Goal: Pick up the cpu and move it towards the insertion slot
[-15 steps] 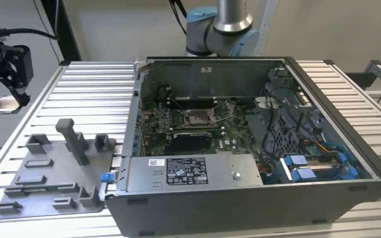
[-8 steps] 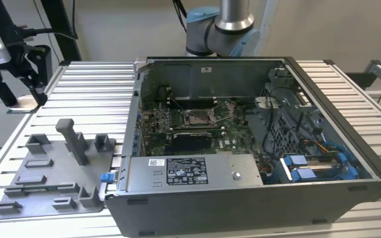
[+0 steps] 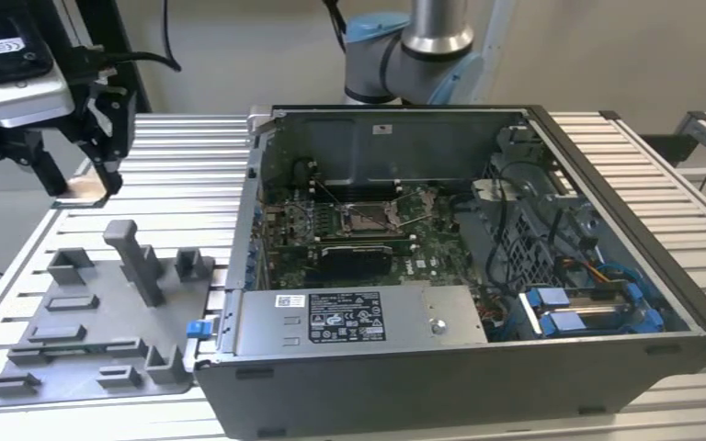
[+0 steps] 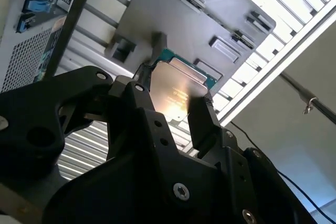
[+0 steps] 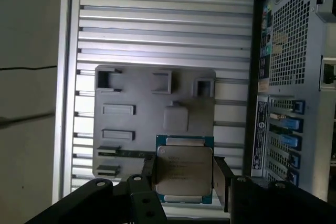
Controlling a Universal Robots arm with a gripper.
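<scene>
My gripper (image 3: 82,184) hangs high above the slatted table at the exterior view's left, shut on the cpu (image 3: 81,190). In both wrist views the cpu (image 5: 184,174) (image 4: 176,90) is a flat square chip with a silvery-beige top and a green rim. It is clamped by two opposite edges between the black fingers (image 5: 149,174). The insertion slot (image 3: 367,218) is a shiny metal-framed socket on the motherboard inside the open computer case (image 3: 451,377), well to the exterior view's right of the gripper and lower.
A grey fixture plate (image 3: 96,322) (image 5: 152,124) with upright blocks and recesses lies on the table below the gripper. The case walls, a power supply (image 3: 353,317) and a drive cage with blue clips (image 3: 574,308) surround the motherboard. The arm's base (image 3: 403,55) stands behind the case.
</scene>
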